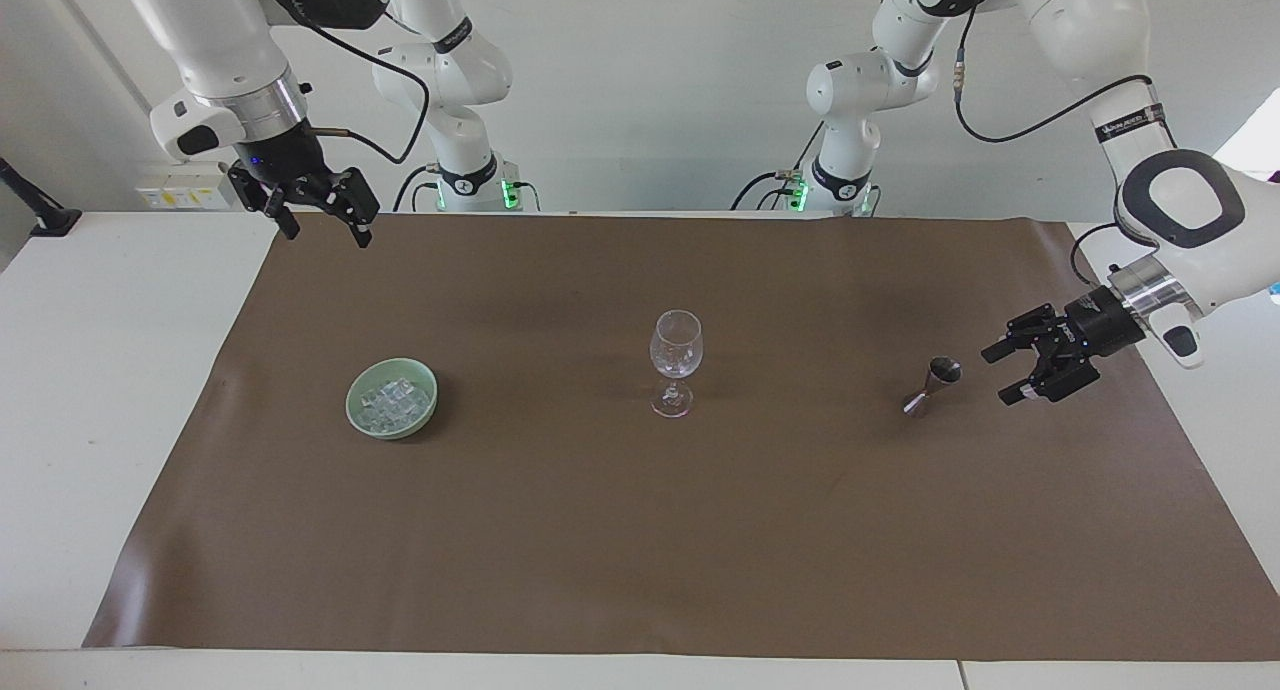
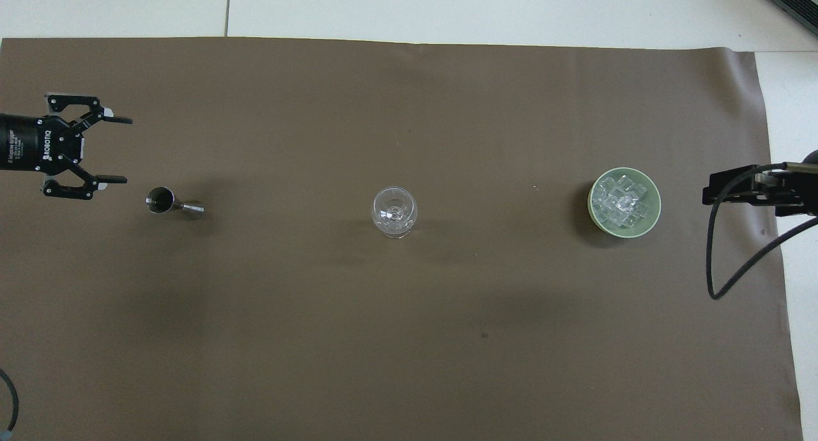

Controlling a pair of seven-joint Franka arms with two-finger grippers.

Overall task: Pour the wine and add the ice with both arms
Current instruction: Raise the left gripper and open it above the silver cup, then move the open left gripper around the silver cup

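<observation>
Our left tool (image 1: pixel 1005 373) gapes wide and empty just beside the jigger (image 1: pixel 932 385); our right tool (image 1: pixel 325 225), also open, waits raised.

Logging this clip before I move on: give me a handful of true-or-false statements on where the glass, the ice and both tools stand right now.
1. The wine glass stands upright, empty. True.
2. The ice lies in the glass. False: it is in the green bowl.
3. The left tool is open beside the metal jigger. True.
4. The right tool grips the bowl. False: it hangs open, high over the mat's edge.
</observation>
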